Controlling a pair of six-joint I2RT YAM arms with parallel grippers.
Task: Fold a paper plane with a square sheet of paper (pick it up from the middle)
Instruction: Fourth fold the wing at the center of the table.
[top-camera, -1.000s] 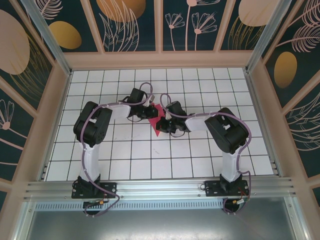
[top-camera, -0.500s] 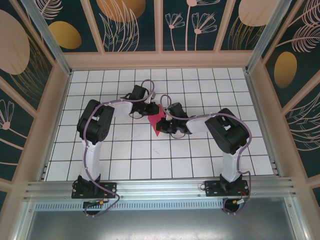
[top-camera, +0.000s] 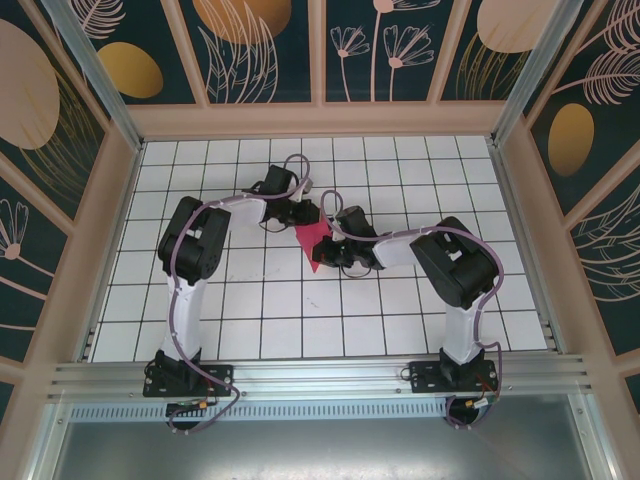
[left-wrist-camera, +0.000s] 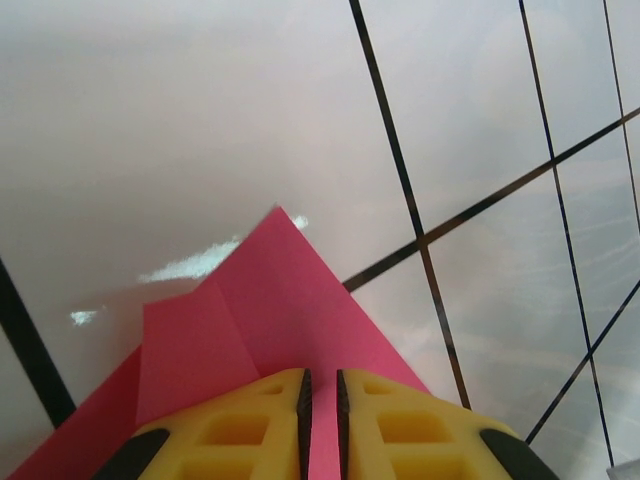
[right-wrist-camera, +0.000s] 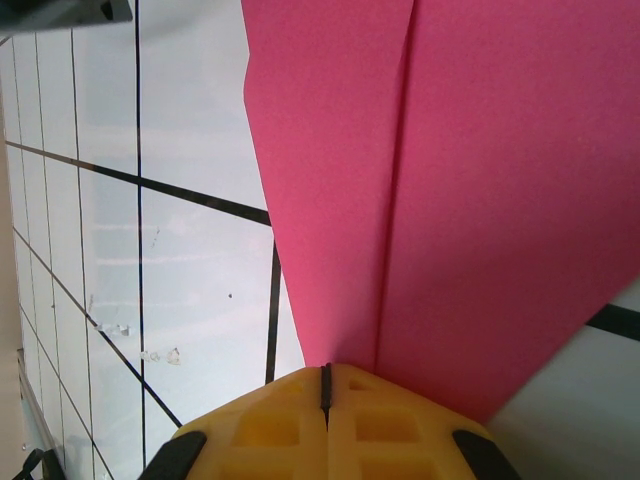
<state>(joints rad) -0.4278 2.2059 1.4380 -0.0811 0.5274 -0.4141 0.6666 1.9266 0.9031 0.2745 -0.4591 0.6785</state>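
Note:
The square sheet of paper (top-camera: 312, 245), red-pink, is folded into a narrow pointed shape and lies on the white grid table between the two arms. In the left wrist view the paper (left-wrist-camera: 270, 300) shows a folded flap and a point. My left gripper (left-wrist-camera: 321, 375) stands over it, its jaws a narrow slit apart with pink showing through. From above, this left gripper (top-camera: 308, 216) is at the paper's far end. My right gripper (right-wrist-camera: 325, 368) is shut where the lengthwise crease of the paper (right-wrist-camera: 420, 200) runs into its jaw line. This right gripper (top-camera: 325, 252) sits at the paper's near right side.
The white tiled table (top-camera: 400, 320) is walled by wooden rails (top-camera: 320, 120) at the back and both sides. The two wrists nearly touch at the table's centre. Open tiles lie in front of and to both sides of the arms.
The left wrist has shifted farther back and its jaws have parted slightly. More of the paper's near point now shows between the grippers. The right gripper stays shut.

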